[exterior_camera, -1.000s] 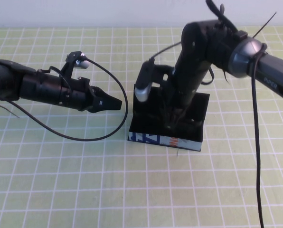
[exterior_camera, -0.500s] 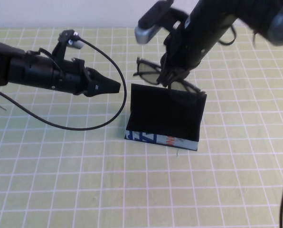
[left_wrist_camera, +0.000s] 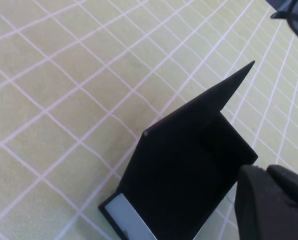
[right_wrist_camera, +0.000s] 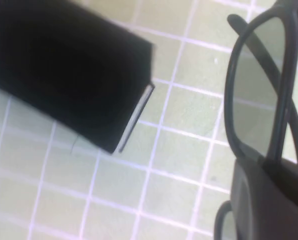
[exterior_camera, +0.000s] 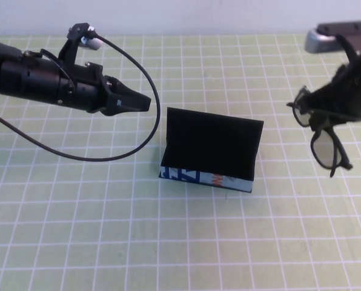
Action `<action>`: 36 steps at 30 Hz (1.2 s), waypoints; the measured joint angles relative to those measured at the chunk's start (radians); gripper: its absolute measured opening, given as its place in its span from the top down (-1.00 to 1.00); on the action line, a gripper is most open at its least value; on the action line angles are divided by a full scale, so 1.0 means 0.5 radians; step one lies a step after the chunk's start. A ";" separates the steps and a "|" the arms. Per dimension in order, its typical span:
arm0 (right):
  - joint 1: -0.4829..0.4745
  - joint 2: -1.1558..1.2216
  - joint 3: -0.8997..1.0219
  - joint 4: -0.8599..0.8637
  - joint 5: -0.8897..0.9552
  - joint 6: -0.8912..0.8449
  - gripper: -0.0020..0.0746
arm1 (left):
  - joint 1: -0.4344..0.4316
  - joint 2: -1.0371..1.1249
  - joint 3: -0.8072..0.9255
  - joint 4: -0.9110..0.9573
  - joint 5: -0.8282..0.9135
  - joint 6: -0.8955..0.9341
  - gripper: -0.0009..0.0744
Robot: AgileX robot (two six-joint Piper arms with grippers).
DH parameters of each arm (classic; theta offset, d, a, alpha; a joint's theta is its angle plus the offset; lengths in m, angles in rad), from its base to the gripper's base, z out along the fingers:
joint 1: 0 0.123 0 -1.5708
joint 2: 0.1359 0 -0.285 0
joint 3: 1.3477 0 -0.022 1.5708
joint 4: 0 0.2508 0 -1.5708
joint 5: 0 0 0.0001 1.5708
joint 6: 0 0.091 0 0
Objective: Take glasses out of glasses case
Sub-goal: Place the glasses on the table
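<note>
The black glasses case stands open in the middle of the table, flap lid upright, its light blue printed strip facing me. It also shows in the left wrist view and the right wrist view. My right gripper is shut on the black glasses and holds them in the air to the right of the case; the lenses hang down. My left gripper is shut and empty, hovering just left of the case's lid.
The table is covered by a green mat with a white grid. A black cable loops from the left arm down to the mat, left of the case. A white wall runs along the back.
My right gripper lifted the glasses out of the case, up and then far to the right. My left gripper rose almost straight up.
</note>
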 joint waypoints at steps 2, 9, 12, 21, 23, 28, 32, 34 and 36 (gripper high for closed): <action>-0.053 0.009 0.155 0.102 -0.163 0.015 0.92 | 0.000 0.000 0.000 0.006 0.000 -0.009 0.99; -0.078 0.235 0.351 0.263 -0.499 0.026 0.92 | 0.000 0.000 0.000 0.041 0.000 -0.043 0.99; -0.078 0.329 0.351 0.290 -0.587 0.026 0.92 | 0.000 0.000 0.000 0.066 0.000 -0.054 0.99; -0.078 0.442 0.351 0.325 -0.650 0.034 0.87 | 0.000 0.000 0.000 0.090 0.000 -0.064 0.99; -0.078 0.442 0.351 0.325 -0.650 0.034 0.77 | 0.000 0.000 0.000 0.095 0.000 -0.064 0.99; -0.078 0.442 0.351 0.325 -0.650 0.034 0.46 | 0.000 0.000 0.000 0.095 0.000 -0.084 0.99; -0.078 0.442 0.338 0.306 -0.607 0.034 0.29 | 0.000 -0.021 0.000 0.100 -0.004 -0.127 0.99; -0.078 0.442 0.306 0.275 -0.526 0.040 0.27 | 0.000 -0.067 0.000 0.108 -0.030 -0.137 0.99; -0.078 0.416 0.276 0.243 -0.447 0.044 0.26 | 0.000 -0.127 0.000 0.116 -0.073 -0.159 0.99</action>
